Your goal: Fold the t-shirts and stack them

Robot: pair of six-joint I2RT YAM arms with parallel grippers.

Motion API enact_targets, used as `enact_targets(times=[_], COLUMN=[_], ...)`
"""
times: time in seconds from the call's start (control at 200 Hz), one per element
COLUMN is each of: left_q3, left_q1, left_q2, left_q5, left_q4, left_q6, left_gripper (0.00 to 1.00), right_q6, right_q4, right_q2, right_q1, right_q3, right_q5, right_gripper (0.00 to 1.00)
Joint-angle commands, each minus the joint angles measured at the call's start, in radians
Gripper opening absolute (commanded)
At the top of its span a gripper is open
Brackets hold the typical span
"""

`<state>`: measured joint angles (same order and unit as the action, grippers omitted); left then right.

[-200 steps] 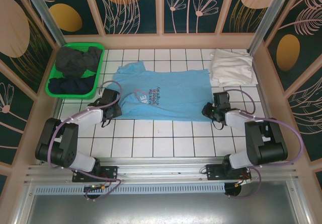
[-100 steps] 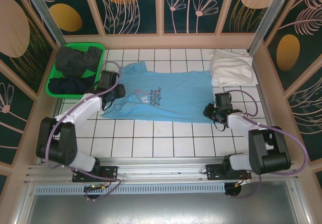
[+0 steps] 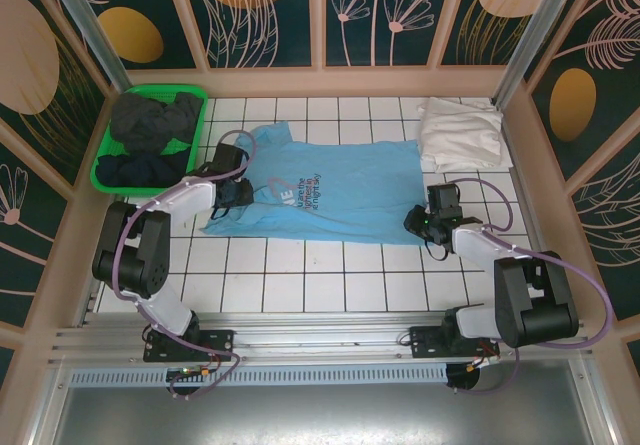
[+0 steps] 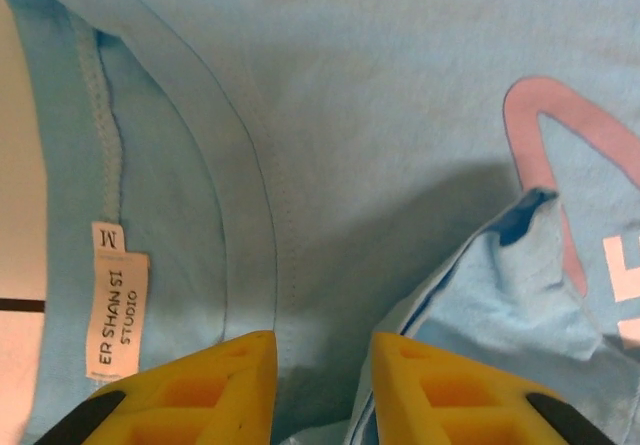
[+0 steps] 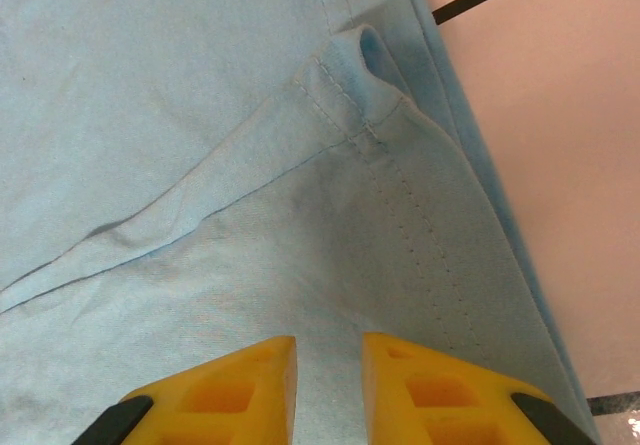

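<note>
A light sky-blue t-shirt (image 3: 330, 190) with white print lies spread on the tiles, collar to the left. My left gripper (image 3: 238, 191) hovers over its collar end, slightly open, with a turned-over flap (image 4: 500, 295) beside the right finger. The collar label (image 4: 117, 300) lies to the left of my left gripper (image 4: 323, 340). My right gripper (image 3: 413, 220) is at the shirt's near right corner. In the right wrist view my right gripper (image 5: 328, 343) is part open above the hem cloth. A folded white t-shirt (image 3: 460, 133) lies at the back right. Dark t-shirts (image 3: 150, 123) fill the basket.
The green plastic basket (image 3: 140, 190) stands at the back left, close to my left arm. Patterned walls enclose the tiled floor on three sides. Bare tiles stretch between the blue shirt and the arm bases.
My left gripper went from the shirt's near left corner up to the collar end and opened, leaving that corner spread out. The right gripper barely moved.
</note>
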<state>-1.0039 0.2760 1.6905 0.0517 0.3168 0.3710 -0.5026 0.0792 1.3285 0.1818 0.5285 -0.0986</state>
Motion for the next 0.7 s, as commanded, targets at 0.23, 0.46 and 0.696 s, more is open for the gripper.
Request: enact_targets(times=[0.23,0.46,0.696], left_q3=[0.053,-0.020,-0.126], left_q1=[-0.002,-0.002,0.000], left_q2=[0.017,0.008,0.016], left_q5=[-0.024,-0.013,-0.076], left_q4=[-0.021,0.003,0.016], left_q6=[-0.020,-0.061,-0.221], left_gripper=[0.30,0.07,0.00], right_q6=[0.009,0.007,0.007], right_q4=[-0.006,-0.017,-0.020], right_q2=[0.012,0.013,0.020], right_q1=[-0.009,-0.010,-0.010], right_q3=[0.024,0.018,0.014], right_q5=[0.008,0.006,0.004], right_gripper=[0.24,0.24,0.24])
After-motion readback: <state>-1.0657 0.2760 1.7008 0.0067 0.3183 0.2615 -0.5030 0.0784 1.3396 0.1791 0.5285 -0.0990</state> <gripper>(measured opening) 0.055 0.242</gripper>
